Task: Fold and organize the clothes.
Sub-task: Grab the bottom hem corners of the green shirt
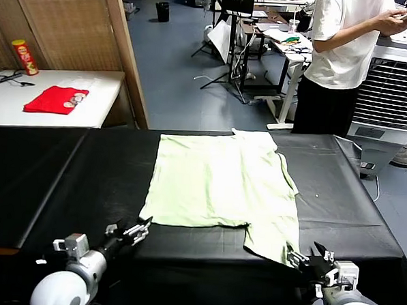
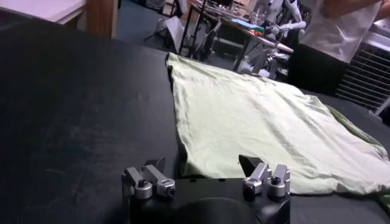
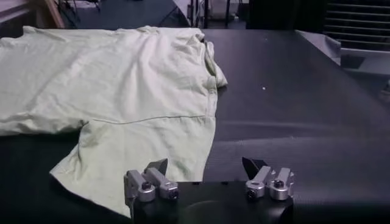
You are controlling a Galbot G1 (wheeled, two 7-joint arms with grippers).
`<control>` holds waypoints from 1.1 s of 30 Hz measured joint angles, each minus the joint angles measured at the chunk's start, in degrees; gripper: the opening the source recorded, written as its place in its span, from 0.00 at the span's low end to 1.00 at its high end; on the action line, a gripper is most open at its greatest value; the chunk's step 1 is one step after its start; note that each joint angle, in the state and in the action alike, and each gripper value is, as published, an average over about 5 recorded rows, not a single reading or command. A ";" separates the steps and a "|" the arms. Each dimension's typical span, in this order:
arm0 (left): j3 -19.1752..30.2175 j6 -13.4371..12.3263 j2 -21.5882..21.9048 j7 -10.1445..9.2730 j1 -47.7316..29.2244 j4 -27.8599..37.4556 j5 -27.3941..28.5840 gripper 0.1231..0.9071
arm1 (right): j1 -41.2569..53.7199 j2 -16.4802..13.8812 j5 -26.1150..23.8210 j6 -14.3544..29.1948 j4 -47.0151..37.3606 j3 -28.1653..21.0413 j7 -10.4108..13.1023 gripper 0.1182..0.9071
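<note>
The pale mint-green cotton T-shirt (image 1: 219,187) lies spread flat on the black-covered table (image 1: 65,179), one sleeve hanging toward the near right edge. Left gripper (image 1: 139,230) sits just off the shirt's near-left corner, jaws wide open, empty. Right gripper (image 1: 309,257) is at the sleeve's tip, also spread open. Behind, a white side table (image 1: 89,112) holds a small red folded garment (image 1: 56,99) and a red-yellow snack can (image 1: 24,57), label unreadable. A person in a white tee (image 1: 345,50) stands past the far edge.

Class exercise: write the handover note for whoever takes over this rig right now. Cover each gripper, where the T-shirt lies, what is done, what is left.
Left gripper: open, empty, at the T-shirt's near-left corner.
Right gripper: open, empty, by the sleeve hanging toward the near right.
T-shirt: spread on the black table, no side folded in yet.
Done: shirt laid flat, no folds yet.
Left: all folds, tidying.
</note>
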 joint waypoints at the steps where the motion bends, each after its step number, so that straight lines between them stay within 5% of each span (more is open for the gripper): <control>1: 0.01 0.15 -0.04 0.30 -0.08 0.08 0.36 0.86 | -0.01 0.02 -0.05 0.01 -0.03 -0.05 0.01 0.86; 11: 0.41 0.09 -1.44 0.46 -1.91 2.93 1.58 0.82 | 0.09 0.51 -0.63 0.09 -0.84 -0.71 0.20 0.81; 23: 2.40 -1.17 -3.47 0.04 -4.03 7.11 2.83 0.08 | -1.02 1.79 -0.79 -0.53 -0.17 -0.92 1.17 0.06; 33: 1.83 -1.55 -4.06 -1.29 -1.22 4.27 4.06 0.01 | -5.63 2.22 -0.58 -1.52 7.42 0.79 2.09 0.00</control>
